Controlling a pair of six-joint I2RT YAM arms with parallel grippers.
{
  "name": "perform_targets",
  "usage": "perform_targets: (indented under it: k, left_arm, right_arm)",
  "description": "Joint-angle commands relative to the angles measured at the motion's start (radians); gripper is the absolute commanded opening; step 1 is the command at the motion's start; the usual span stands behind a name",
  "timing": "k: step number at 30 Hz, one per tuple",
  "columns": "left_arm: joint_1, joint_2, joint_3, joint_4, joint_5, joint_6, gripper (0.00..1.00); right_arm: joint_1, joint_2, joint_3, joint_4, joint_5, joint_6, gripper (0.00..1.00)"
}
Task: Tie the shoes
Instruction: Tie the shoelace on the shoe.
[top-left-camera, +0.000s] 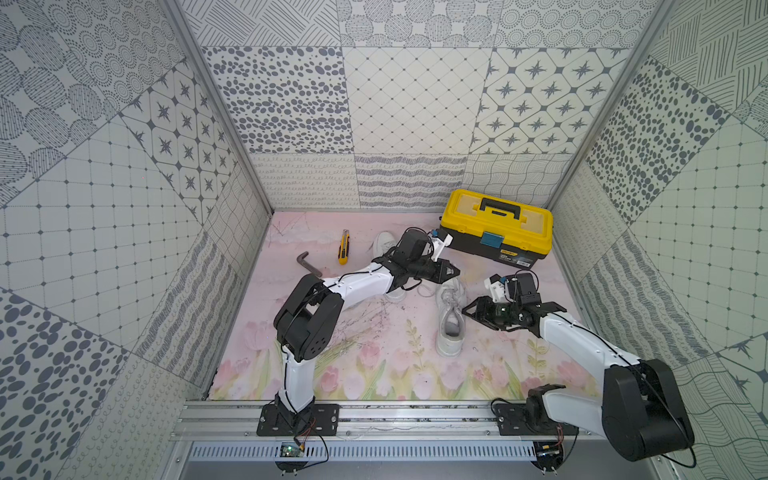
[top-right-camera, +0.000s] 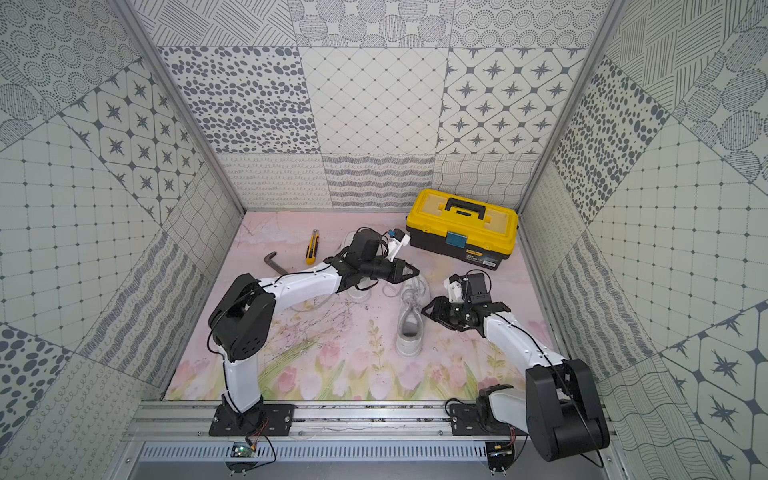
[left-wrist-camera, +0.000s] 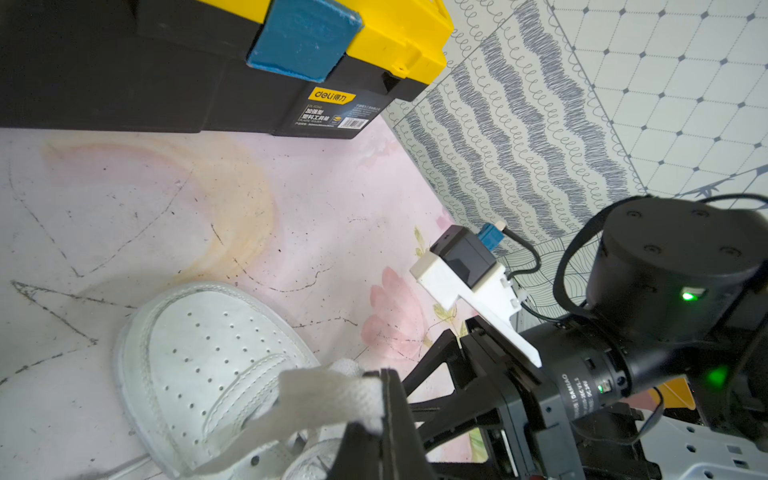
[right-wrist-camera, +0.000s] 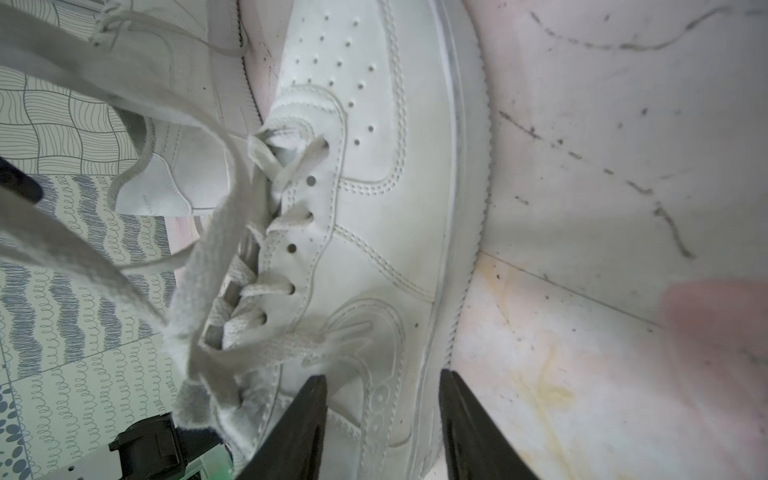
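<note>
Tying in progress on the nearer shoe (top-left-camera: 451, 332), which lies right of the bench's centre, heel toward the near edge and toe toward the far edge. The left gripper (left-wrist-camera: 384, 376) is clamped on a flat lace (left-wrist-camera: 320, 395) just above the toe and holds it raised off the eyelets. This probably keeps the strand clear of the tongue and taut enough to be crossed or looped. The right gripper (right-wrist-camera: 382, 376) hovers at the flank of the shoe facing the bench's right edge. Its jaws are apart and empty, one over the upper and one over the sole's rim, seemingly placed to steady the shoe or take the free lace; contact cannot be told. The second shoe (top-left-camera: 384, 243) lies nearer the far edge, partly hidden beneath the left arm. A toolbox (top-left-camera: 496, 226) occupies the far right corner.
</note>
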Motion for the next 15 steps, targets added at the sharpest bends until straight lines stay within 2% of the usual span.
perform_targets:
  k: [1, 7, 15]
  left_arm:
    - [0.005, 0.003, 0.008, 0.002, -0.01, 0.026, 0.0]
    - [0.006, 0.009, 0.013, 0.001, -0.008, 0.024, 0.0]
    - [0.005, 0.011, 0.01, 0.002, -0.008, 0.024, 0.0]
  right_arm:
    - [-0.002, -0.016, 0.025, 0.004, 0.017, -0.075, 0.47]
    - [0.014, -0.028, 0.009, 0.055, -0.09, -0.104, 0.45]
    - [0.076, 0.03, 0.029, 0.126, -0.099, -0.092, 0.46]
